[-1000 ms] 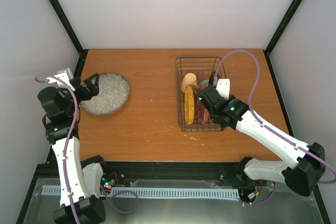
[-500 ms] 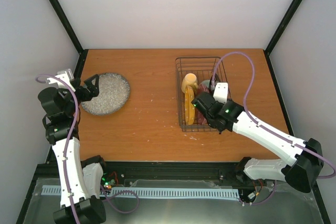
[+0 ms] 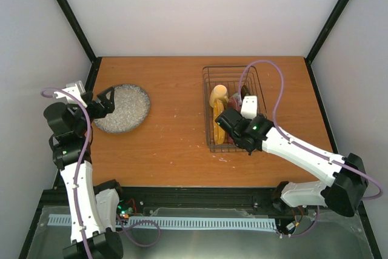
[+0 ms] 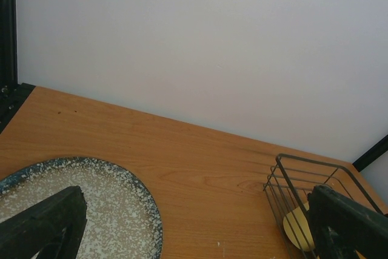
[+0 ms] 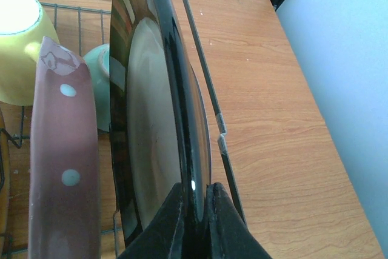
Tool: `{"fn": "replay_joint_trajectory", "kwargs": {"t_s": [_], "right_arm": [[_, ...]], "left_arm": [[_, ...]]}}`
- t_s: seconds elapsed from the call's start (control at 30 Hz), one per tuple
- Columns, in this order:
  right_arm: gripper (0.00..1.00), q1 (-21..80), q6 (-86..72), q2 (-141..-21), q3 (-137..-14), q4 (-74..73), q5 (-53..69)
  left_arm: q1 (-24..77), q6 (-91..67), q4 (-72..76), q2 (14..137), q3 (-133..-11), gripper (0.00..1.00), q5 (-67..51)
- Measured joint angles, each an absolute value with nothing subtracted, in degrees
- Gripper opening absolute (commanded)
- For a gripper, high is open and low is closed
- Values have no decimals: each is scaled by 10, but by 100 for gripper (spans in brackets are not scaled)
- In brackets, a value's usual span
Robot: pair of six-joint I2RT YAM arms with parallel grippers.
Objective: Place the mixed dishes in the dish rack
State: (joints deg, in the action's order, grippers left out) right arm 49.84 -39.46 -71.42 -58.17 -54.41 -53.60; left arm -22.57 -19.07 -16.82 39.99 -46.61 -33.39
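the step in hand looks like seating a plate on edge at the near right of the rack. nearest, the right pincer (image 5: 195,210) is pinched tight on the top rim of a dark glossy plate (image 5: 157,119), which stands upright in the gap between the maroon-pink speckled plate (image 5: 60,162) and the right side wire of the dish rack (image 3: 236,77). to do this well, i'd keep the plate vertical and lower it straight, so that it neither scrapes the maroon plate close on its left nor catches the side wire. i'd let go only once the bottom edge sits between tines; that edge is hidden here, so i cannot tell whether it is down yet. the orange-yellow plate (image 3: 218,122) stands on edge at the rack's left. farther in, the small pale green bowl (image 5: 100,83) and the yellow handled mug (image 5: 18,40) are already in the rack. across the table (image 3: 170,131), the left pincer (image 3: 104,100) is spread wide and holds nothing, held still high above the left part of the larger grey speckled plate (image 3: 124,108), which lies flat and well apart from the rack, not yet loaded.
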Motion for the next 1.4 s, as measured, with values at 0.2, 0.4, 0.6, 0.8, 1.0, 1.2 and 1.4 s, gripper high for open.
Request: {"fn": "replay_joint_trajectory", "kwargs": {"t_s": [0.2, 0.4, 0.6, 0.8, 1.0, 1.2, 1.4], "right_arm": [[3, 504, -395, -742, -589, -542, -545], [3, 504, -416, -755, -580, -556, -517], [24, 507, -425, -753, -577, -573, -512], [48, 511, -434, -751, -564, -609, -439], [53, 511, -434, -747, -569, -625, -431], [55, 511, -435, -723, -601, -641, -453], [59, 510, -435, -705, -627, -652, -479]], "left_arm": [[-226, -191, -168, 398, -466, 100, -333], [-226, -191, -168, 397, -466, 100, -329], [-226, -191, -168, 395, -466, 100, -329], [-226, -191, -168, 395, -466, 100, -328], [-226, -195, -170, 395, -466, 100, -325], [-226, -203, -177, 390, -466, 100, -314], [-226, -206, -181, 386, -466, 100, -308]]}}
